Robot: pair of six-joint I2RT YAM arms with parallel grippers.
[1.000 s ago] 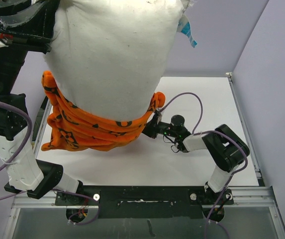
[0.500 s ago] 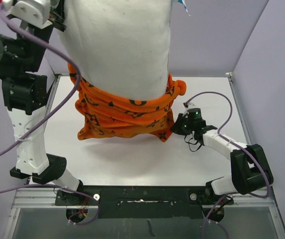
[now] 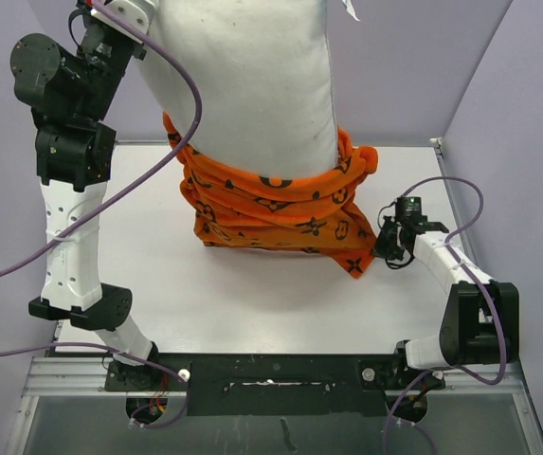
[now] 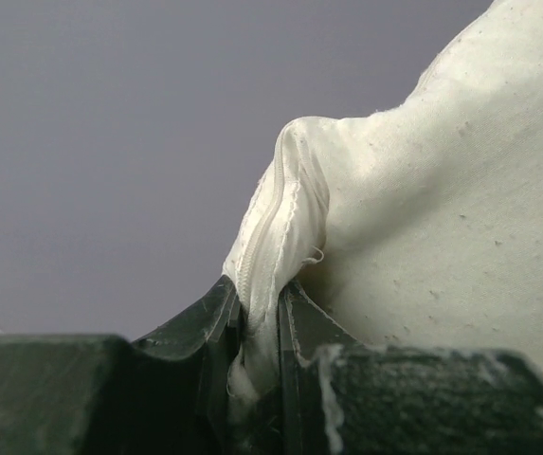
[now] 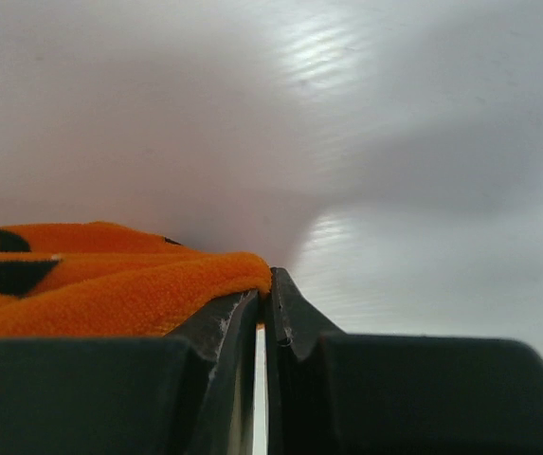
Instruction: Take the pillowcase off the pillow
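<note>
Orange hem of the pillowcase (image 5: 100,284) is nipped at the very tips of the right claw (image 5: 265,289). Its jaws are pressed together, low over the white table (image 5: 423,142). In the top view this claw sits just right of the case's lower corner, which is drawn out to a point toward it. The rest of the pillowcase is bunched in a thick band round the lower end of the pillow (image 3: 252,85). I cannot tell whether the band's bottom folds touch the table. The pillow hangs upright, its upper part bare off-white. The left claw (image 4: 260,327) is clamped on a zip-seam fold at the pillow's top left edge, and that arm is raised high.
</note>
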